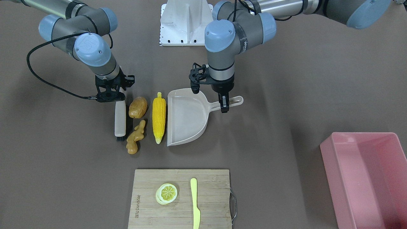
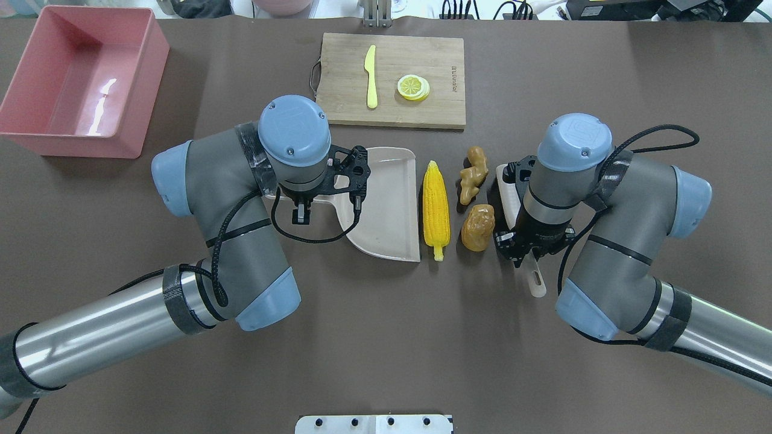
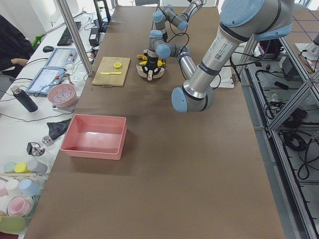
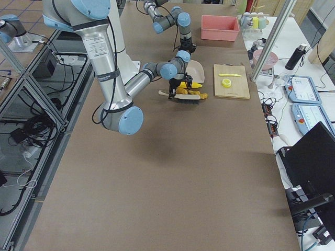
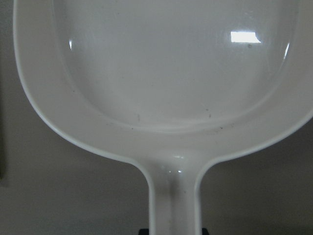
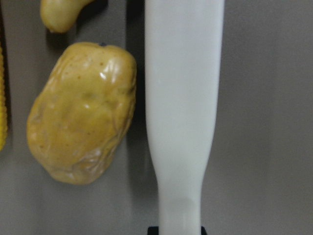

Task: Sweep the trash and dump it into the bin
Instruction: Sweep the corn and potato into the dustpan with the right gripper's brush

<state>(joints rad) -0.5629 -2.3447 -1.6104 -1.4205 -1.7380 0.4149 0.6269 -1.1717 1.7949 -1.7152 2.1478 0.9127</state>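
Observation:
The yellow corn cob [image 1: 158, 117], brown potato [image 1: 138, 107] and tan ginger root [image 1: 136, 136] lie on the table between a brush and a dustpan. My left gripper [image 1: 224, 103] is shut on the handle of the grey-beige dustpan [image 1: 186, 117], whose open mouth faces the corn. My right gripper [image 1: 119, 95] is shut on the handle of the white brush [image 1: 120, 119], which lies right beside the potato [image 6: 83, 112] and ginger. The pink bin [image 2: 90, 146] stands empty at the far left corner, apart from both arms.
A wooden cutting board [image 1: 149, 210] at the table's far edge carries a round lemon slice [image 1: 166, 193] and a yellow-green plastic knife [image 1: 195, 203]. The robot's white base plate [image 1: 186, 22] is behind the arms.

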